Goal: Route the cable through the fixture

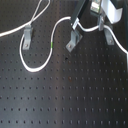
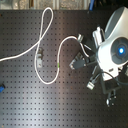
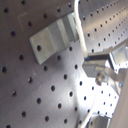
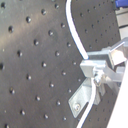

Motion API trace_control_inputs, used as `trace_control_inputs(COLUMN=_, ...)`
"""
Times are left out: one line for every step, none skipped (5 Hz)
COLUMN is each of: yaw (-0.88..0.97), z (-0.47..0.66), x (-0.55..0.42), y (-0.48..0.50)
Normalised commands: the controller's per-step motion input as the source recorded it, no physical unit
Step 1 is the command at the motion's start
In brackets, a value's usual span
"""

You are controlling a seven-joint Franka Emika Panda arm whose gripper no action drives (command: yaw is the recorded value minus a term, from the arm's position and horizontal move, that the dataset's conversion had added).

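White cable (looped) snakes across first exterior view's left-to-right.

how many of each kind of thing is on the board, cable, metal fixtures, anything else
white cable: 1
metal fixtures: 3, at and
small blue object at the second exterior view's left edge: 1
total: 5
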Motion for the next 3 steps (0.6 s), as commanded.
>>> trace_control_inputs(yaw=0.0, z=-0.54, x=0.02, y=-0.038)
trace_control_inputs(yaw=-0.09, z=-0.54, x=0.039, y=0.006)
trace_control_inputs(yaw=-0.32, z=-0.15, x=0.215, y=-0.059)
